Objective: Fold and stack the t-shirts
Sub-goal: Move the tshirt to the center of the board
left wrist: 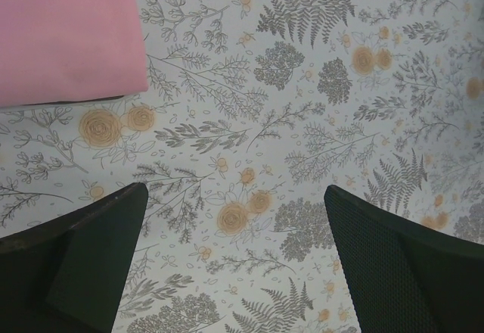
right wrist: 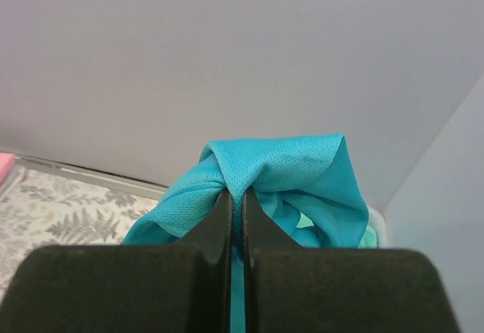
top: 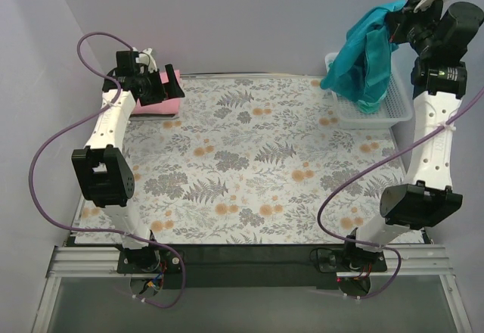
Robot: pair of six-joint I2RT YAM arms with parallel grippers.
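My right gripper (top: 395,21) is shut on a bunched fold of the teal-blue t-shirt (top: 363,53), high above the white basket (top: 397,110). The shirt hangs down into the basket. In the right wrist view the cloth (right wrist: 280,174) is pinched between the two black fingers (right wrist: 221,219), and a bit of paler aqua-green cloth (right wrist: 367,236) shows behind it. The folded pink t-shirt (top: 162,100) lies at the table's far left corner; its edge (left wrist: 68,34) fills the upper left of the left wrist view. My left gripper (left wrist: 234,219) hangs open over bare table cover just beside it.
The grey floral table cover (top: 249,159) spans the whole work surface. The white mesh basket stands at the far right edge, near the back wall. Purple cables loop beside both arms.
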